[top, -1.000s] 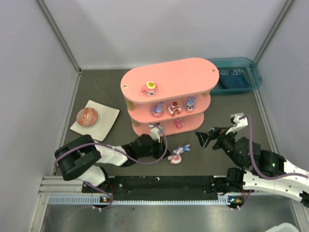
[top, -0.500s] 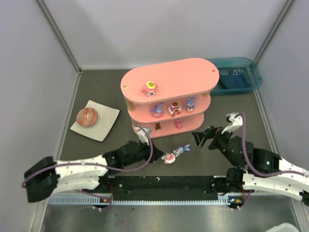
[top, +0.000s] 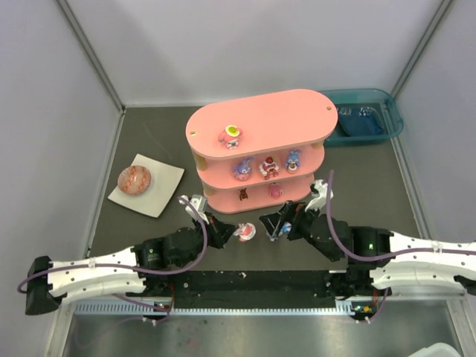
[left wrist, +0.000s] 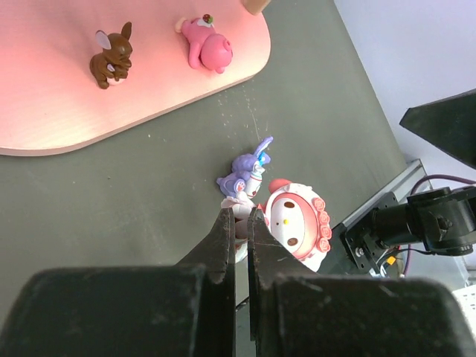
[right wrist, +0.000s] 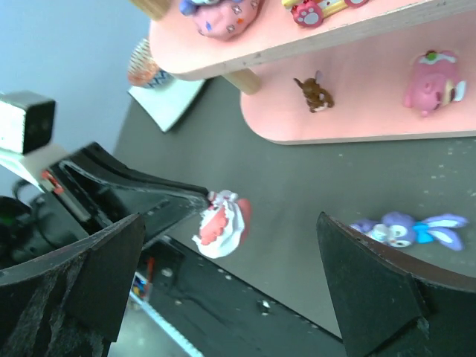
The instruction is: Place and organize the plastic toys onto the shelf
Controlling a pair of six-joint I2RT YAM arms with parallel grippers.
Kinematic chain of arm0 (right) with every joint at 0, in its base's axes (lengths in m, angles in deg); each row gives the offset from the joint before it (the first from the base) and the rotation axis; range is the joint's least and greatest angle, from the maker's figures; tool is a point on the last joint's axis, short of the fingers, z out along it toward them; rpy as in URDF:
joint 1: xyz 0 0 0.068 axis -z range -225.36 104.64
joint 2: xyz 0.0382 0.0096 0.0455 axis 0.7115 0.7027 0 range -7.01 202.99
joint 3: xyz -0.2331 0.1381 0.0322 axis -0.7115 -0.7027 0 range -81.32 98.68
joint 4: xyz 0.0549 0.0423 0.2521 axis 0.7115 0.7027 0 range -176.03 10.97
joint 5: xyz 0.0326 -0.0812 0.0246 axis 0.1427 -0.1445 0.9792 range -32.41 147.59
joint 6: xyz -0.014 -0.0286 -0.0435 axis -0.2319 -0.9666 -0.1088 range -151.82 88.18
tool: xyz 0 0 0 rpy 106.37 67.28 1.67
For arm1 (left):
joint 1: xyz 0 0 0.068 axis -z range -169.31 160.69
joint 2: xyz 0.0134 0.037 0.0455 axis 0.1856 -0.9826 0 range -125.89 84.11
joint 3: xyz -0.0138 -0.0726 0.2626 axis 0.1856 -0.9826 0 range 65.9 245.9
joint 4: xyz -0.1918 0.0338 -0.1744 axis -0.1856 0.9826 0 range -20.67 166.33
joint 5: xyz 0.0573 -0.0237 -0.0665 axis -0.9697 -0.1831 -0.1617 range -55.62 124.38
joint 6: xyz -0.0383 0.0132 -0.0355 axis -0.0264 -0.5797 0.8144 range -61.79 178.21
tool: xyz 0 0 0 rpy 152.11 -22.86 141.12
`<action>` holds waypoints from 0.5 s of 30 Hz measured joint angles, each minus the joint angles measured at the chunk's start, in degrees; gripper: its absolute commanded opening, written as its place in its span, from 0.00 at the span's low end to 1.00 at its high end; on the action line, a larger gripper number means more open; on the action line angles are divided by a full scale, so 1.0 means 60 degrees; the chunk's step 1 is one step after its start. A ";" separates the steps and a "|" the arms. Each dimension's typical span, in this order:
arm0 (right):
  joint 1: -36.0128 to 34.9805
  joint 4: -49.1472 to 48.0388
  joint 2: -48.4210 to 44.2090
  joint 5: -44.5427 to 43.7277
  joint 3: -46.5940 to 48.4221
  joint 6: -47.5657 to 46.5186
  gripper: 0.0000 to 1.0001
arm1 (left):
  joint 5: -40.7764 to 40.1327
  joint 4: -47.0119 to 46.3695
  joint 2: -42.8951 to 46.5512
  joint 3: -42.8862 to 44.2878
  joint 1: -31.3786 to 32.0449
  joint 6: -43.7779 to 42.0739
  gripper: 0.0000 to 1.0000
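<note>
My left gripper (top: 232,231) (left wrist: 238,217) is shut, pinching a small part of a pink-and-white figurine (top: 245,233) (left wrist: 299,224) (right wrist: 222,223) just in front of the shelf (top: 260,123). On the dark table lies a purple bunny toy (top: 285,228) (left wrist: 249,169) (right wrist: 405,229), right beside the figurine. My right gripper (top: 276,222) (right wrist: 230,245) stands wide open over both toys, holding nothing. The top tier carries one toy (top: 231,134) and the middle tier has three (top: 268,167). A brown bunny (top: 243,195) (left wrist: 111,58) and a pink toy (top: 274,191) (left wrist: 208,48) are on the bottom tier.
A white square plate (top: 162,192) with a speckled ball (top: 134,178) sits left of the shelf. A teal bin (top: 393,111) stands at the back right. Grey walls close in both sides, and the black base rail (top: 245,286) runs along the near edge.
The left arm stretched out leftward, carrying the pink-and-white figurine left, away from the purple bunny. The right gripper moved left and now hangs open over the toys.
</note>
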 measured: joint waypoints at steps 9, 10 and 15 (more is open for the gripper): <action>0.0000 -0.0973 0.0146 0.0047 -0.0291 0.1778 0.84 | -0.1107 0.0353 -0.0109 0.0616 0.0627 -0.0018 0.00; 0.0000 -0.0973 0.0284 0.0102 -0.0288 0.1993 0.81 | -0.1169 0.0353 -0.0157 0.0707 0.0645 -0.0033 0.00; 0.0000 -0.0936 0.0696 0.0262 -0.0288 0.2725 0.65 | -0.1417 0.0357 -0.0306 0.1075 0.0729 -0.0178 0.00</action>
